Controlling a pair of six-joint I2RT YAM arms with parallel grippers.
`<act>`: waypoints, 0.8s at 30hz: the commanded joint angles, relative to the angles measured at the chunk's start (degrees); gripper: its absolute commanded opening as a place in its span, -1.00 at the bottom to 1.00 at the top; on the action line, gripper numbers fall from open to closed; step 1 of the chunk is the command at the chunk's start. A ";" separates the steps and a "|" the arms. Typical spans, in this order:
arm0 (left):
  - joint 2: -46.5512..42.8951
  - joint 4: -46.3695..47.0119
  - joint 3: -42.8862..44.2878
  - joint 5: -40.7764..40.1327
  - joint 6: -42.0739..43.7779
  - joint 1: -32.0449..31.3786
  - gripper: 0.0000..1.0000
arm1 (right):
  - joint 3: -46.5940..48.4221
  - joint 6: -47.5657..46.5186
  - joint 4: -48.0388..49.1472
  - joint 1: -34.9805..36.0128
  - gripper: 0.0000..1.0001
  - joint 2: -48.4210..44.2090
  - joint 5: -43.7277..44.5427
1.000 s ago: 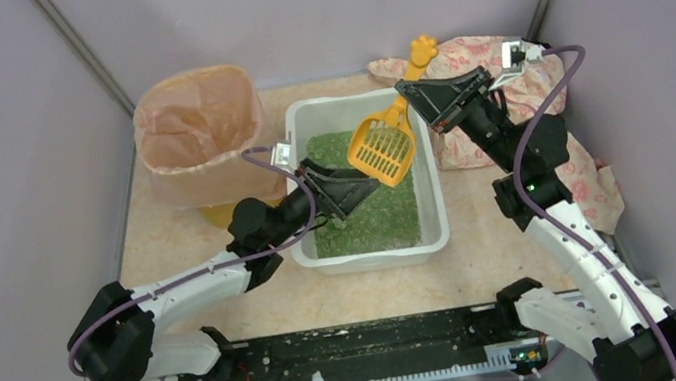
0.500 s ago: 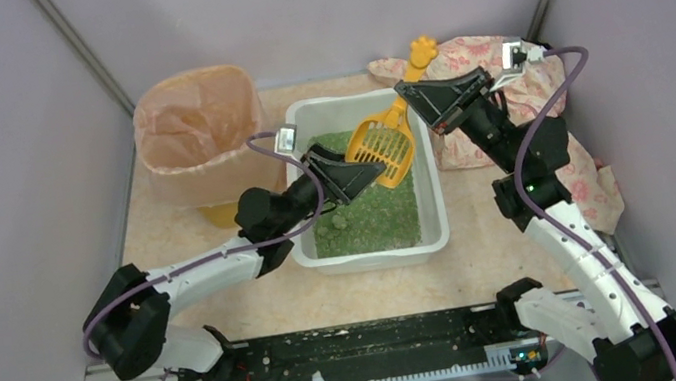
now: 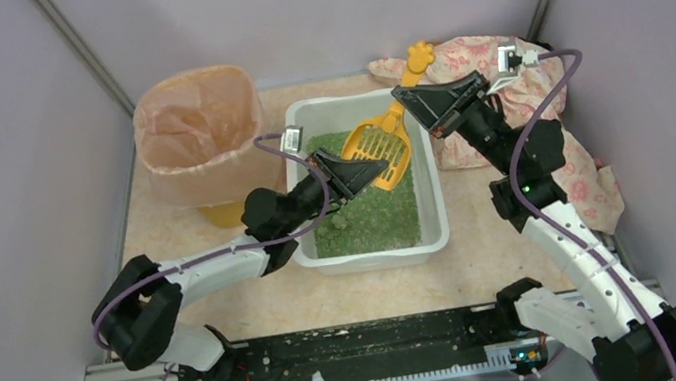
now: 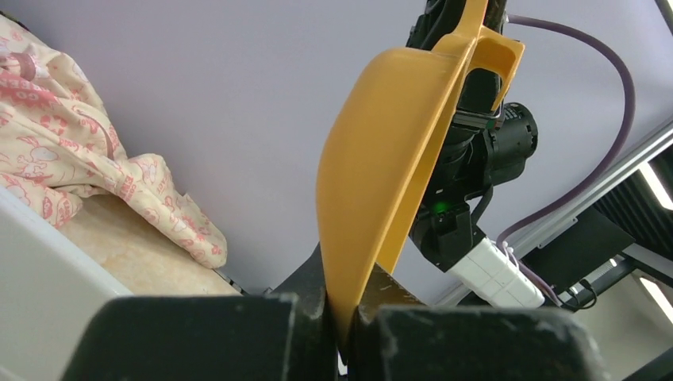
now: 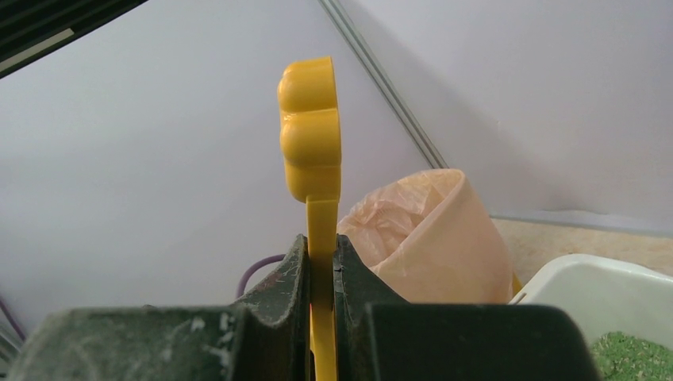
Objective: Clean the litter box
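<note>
Both arms pinch the scoop (image 3: 383, 148), R gripper (image 3: 412, 104) clenched on its handle & L gripper (image 3: 358, 169) on its front lip, over the litter box (image 3: 436, 198) mid-table (image 3: 484, 249) nr the far edge; if they pull out of sync, the plastic could twist or slip free.

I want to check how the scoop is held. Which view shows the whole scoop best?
Top external: the whole scoop shows over the litter box, left claw on its blade, right claw on its handle. Left wrist shows mainly the blade's underside; right wrist only the handle's paw end.
</note>
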 commanded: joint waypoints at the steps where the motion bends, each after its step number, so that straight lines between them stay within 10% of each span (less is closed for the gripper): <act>1: -3.43 0.23 -0.02 0.08 2.20 -0.38 -1.00 | 0.69 -1.10 1.69 -0.37 -1.00 -1.04 -0.77; 3: -4.60 -2.09 -0.28 -0.40 3.35 -0.31 -1.00 | 0.68 -1.75 1.19 -0.40 -0.90 -1.02 -1.01; 9: -10.79 -18.65 0.89 -0.83 9.23 -0.23 -1.00 | 3.40 -10.00 -9.59 -0.37 0.25 -2.12 -1.12; 24: -20.19 -62.23 14.70 9.28 21.95 6.09 -1.00 | 10.13 -27.64 -30.52 -0.39 0.29 -6.95 -14.18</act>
